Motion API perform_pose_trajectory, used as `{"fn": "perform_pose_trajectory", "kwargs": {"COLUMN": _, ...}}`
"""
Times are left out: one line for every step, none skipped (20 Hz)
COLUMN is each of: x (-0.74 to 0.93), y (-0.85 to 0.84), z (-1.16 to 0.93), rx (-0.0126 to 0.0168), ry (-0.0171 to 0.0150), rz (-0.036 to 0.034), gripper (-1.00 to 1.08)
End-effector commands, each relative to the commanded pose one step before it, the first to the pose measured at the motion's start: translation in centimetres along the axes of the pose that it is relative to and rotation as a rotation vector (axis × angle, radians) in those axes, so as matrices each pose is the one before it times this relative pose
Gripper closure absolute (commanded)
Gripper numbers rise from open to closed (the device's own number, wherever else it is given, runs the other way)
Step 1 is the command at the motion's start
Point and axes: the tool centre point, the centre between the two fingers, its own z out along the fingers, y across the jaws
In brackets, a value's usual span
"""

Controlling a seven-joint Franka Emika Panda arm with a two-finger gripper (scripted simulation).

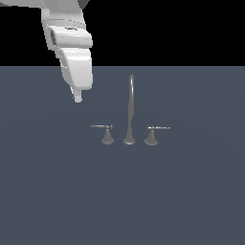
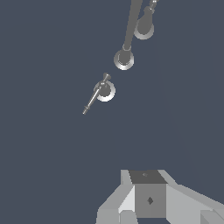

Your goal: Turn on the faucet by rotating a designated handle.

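Dark blue-grey and plain, the flat counter fills the lower part of the exterior view under a black background. At the middle of that frame you see the small grey metal faucet with its tall thin arched spout, and on each side a lever handle on a cone base. The handle you must turn is the one on the exterior view's left; its thin rod lever points away from the spout, toward the frame's left edge.

The white end effector hangs in the upper left of the exterior view, well apart from the handle, and it holds nothing. How far it is open, you cannot tell: only one narrow tip shows there, and the wrist view shows only grey parts of the hand.

I judge you are in the approach step. Next, bring the end effector down beside the rod lever, so it can push the lever around its base.
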Motion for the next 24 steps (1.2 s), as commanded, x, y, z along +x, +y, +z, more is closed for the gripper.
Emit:
{"fn": "perform_pose_trajectory", "kwargs": {"x": 0.436, "y": -0.918, "z": 1.207, "rx": 0.00046, "ry": -0.00002, "rz": 0.04501, "gripper": 1.08}}
{"fn": "perform_pose_trajectory", "kwargs": {"x": 0.179, "y": -0.364, "z": 0.482, "rx": -0.00013, "ry": 0.00005, "rz": 0.01786, "gripper": 1.08}}
{"fn": "perform_pose_trajectory", "kwargs": {"x": 0.183, "y": -0.368, "z": 0.488, "rx": -0.00017, "ry": 0.00009, "rz": 0.01809, "gripper": 1.08}}
{"fn": "perform_pose_trajectory", "kwargs": {"x": 0.187, "y": -0.373, "z": 0.496, "rx": -0.00020, "ry": 0.00014, "rz": 0.01837, "gripper": 1.08}}
{"fn": "perform_pose_trajectory", "kwargs": {"x": 0.191, "y": -0.380, "z": 0.505, "rx": -0.00023, "ry": 0.00018, "rz": 0.01869, "gripper": 1.08}}
{"fn": "perform_pose_trajectory", "kwargs": {"x": 0.197, "y": -0.388, "z": 0.515, "rx": -0.00025, "ry": 0.00023, "rz": 0.01910, "gripper": 1.08}}
{"fn": "perform_pose_trajectory", "kwargs": {"x": 0.203, "y": -0.397, "z": 0.527, "rx": -0.00027, "ry": 0.00027, "rz": 0.01955, "gripper": 1.08}}
{"fn": "perform_pose_trajectory", "kwargs": {"x": 0.210, "y": -0.407, "z": 0.541, "rx": -0.00030, "ry": 0.00031, "rz": 0.02007, "gripper": 1.08}}
{"fn": "perform_pose_trajectory", "kwargs": {"x": 0.217, "y": -0.419, "z": 0.556, "rx": -0.00031, "ry": 0.00035, "rz": 0.02065, "gripper": 1.08}}
{"fn": "perform_pose_trajectory", "kwargs": {"x": 0.225, "y": -0.433, "z": 0.572, "rx": -0.00033, "ry": 0.00038, "rz": 0.02130, "gripper": 1.08}}
{"fn": "perform_pose_trajectory", "kwargs": {"x": 0.234, "y": -0.448, "z": 0.591, "rx": -0.00033, "ry": 0.00041, "rz": 0.02205, "gripper": 1.08}}
{"fn": "perform_pose_trajectory", "kwargs": {"x": 0.241, "y": -0.461, "z": 0.604, "rx": -0.00033, "ry": 0.00043, "rz": 0.02261, "gripper": 1.08}}
{"fn": "perform_pose_trajectory", "kwargs": {"x": 0.240, "y": -0.458, "z": 0.598, "rx": -0.00032, "ry": 0.00042, "rz": 0.02242, "gripper": 1.08}}
{"fn": "perform_pose_trajectory", "kwargs": {"x": 0.236, "y": -0.451, "z": 0.585, "rx": -0.00030, "ry": 0.00041, "rz": 0.02204, "gripper": 1.08}}
{"fn": "perform_pose_trajectory", "kwargs": {"x": 0.232, "y": -0.443, "z": 0.571, "rx": -0.00027, "ry": 0.00037, "rz": 0.02161, "gripper": 1.08}}
{"fn": "perform_pose_trajectory", "kwargs": {"x": 0.227, "y": -0.435, "z": 0.556, "rx": -0.00025, "ry": 0.00031, "rz": 0.02113, "gripper": 1.08}}
{"fn": "perform_pose_trajectory", "kwargs": {"x": 0.221, "y": -0.425, "z": 0.538, "rx": -0.00022, "ry": 0.00025, "rz": 0.02056, "gripper": 1.08}}
{"fn": "perform_pose_trajectory", "kwargs": {"x": 0.214, "y": -0.411, "z": 0.517, "rx": -0.00019, "ry": 0.00020, "rz": 0.01987, "gripper": 1.08}}
{"fn": "perform_pose_trajectory", "kwargs": {"x": 0.204, "y": -0.394, "z": 0.494, "rx": -0.00017, "ry": 0.00018, "rz": 0.01901, "gripper": 1.08}}
{"fn": "perform_pose_trajectory", "kwargs": {"x": 0.195, "y": -0.376, "z": 0.469, "rx": -0.00015, "ry": 0.00013, "rz": 0.01812, "gripper": 1.08}}
{"fn": "perform_pose_trajectory", "kwargs": {"x": 0.186, "y": -0.361, "z": 0.444, "rx": -0.00013, "ry": 0.00003, "rz": 0.01730, "gripper": 1.08}}
{"fn": "perform_pose_trajectory", "kwargs": {"x": 0.176, "y": -0.344, "z": 0.416, "rx": -0.00011, "ry": -0.00009, "rz": 0.01641, "gripper": 1.08}}
{"fn": "perform_pose_trajectory", "kwargs": {"x": 0.165, "y": -0.323, "z": 0.384, "rx": -0.00009, "ry": -0.00019, "rz": 0.01535, "gripper": 1.08}}
{"fn": "perform_pose_trajectory", "kwargs": {"x": 0.152, "y": -0.300, "z": 0.353, "rx": -0.00008, "ry": -0.00025, "rz": 0.01420, "gripper": 1.08}}
